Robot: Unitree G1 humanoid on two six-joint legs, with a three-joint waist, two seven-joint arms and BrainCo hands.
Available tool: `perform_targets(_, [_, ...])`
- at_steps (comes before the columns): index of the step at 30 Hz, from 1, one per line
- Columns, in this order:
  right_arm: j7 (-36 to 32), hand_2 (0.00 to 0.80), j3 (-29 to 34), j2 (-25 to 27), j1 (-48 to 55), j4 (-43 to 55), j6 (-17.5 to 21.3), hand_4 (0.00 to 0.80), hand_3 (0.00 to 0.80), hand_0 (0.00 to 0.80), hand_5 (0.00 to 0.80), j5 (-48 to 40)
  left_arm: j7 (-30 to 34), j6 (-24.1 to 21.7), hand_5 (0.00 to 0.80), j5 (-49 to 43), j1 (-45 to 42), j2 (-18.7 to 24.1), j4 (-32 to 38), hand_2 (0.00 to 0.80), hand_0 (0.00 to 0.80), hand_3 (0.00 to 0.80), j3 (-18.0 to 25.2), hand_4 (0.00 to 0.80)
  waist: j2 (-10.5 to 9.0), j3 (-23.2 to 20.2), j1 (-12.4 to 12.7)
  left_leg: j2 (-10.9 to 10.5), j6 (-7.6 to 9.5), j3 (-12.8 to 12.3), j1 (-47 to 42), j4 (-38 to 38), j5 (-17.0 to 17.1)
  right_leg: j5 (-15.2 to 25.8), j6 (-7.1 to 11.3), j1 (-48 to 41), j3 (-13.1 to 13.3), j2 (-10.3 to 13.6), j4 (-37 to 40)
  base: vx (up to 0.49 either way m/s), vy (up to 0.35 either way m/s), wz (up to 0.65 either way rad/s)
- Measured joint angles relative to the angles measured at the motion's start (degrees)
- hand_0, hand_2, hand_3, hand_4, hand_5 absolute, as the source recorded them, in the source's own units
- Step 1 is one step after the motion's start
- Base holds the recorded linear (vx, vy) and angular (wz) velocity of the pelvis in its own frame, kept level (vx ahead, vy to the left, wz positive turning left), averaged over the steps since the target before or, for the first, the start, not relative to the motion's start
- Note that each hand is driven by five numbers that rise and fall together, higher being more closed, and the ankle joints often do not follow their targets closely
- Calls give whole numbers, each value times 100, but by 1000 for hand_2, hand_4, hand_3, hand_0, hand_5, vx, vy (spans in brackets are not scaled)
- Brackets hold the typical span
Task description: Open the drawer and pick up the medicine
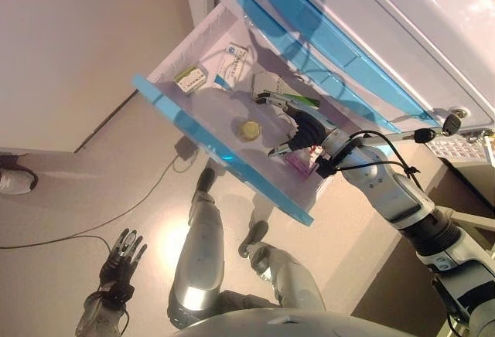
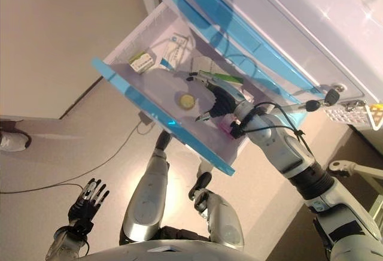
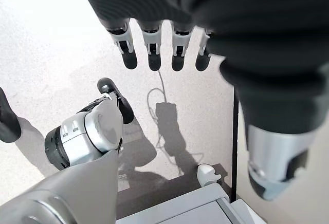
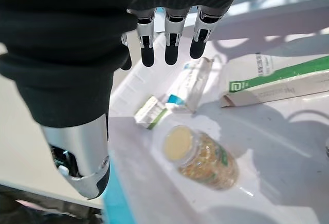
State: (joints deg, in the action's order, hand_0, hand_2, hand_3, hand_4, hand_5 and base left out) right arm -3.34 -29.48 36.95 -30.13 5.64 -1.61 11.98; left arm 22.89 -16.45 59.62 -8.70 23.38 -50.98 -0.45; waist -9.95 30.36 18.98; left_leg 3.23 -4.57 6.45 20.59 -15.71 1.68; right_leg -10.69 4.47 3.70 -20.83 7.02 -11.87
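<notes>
Hovering my right hand (image 1: 303, 130), fingers loose and empty, inside the open drawer (image 1: 220, 155); pill jar (image 4: 201, 157) sits at its 9 o'clock, ungrabbed. Left hand (image 1: 120, 263) idles open.

Three medicine boxes (image 4: 149, 112), one bottle (image 4: 203, 158), one pink packet (image 1: 298, 161).

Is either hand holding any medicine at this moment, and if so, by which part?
Nothing is held. The right hand hangs open over the drawer, above the bottle; the left hand is open, low by the floor.
</notes>
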Motion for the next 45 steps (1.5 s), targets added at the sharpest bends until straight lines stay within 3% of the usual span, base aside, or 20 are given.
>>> perform_targets(14, [533,0,-446,-581,-512,-1294,-194,0,0,0,0,101,-118,8,0,-171,91,6,129,0,0,0,-155,0,50,32,295,-90,0,113,34,27,0,9,22,-33,-39,30,101,3,8,3])
perform_targets(45, [472,0,-917,-751,-679,-2153,-473,0,0,0,0,953,-247,43,0,-349,202,-15,307,0,0,0,-259,0,107,69,328,-139,8,202,195,29,6,19,39,40,-52,19,192,-1,0,1])
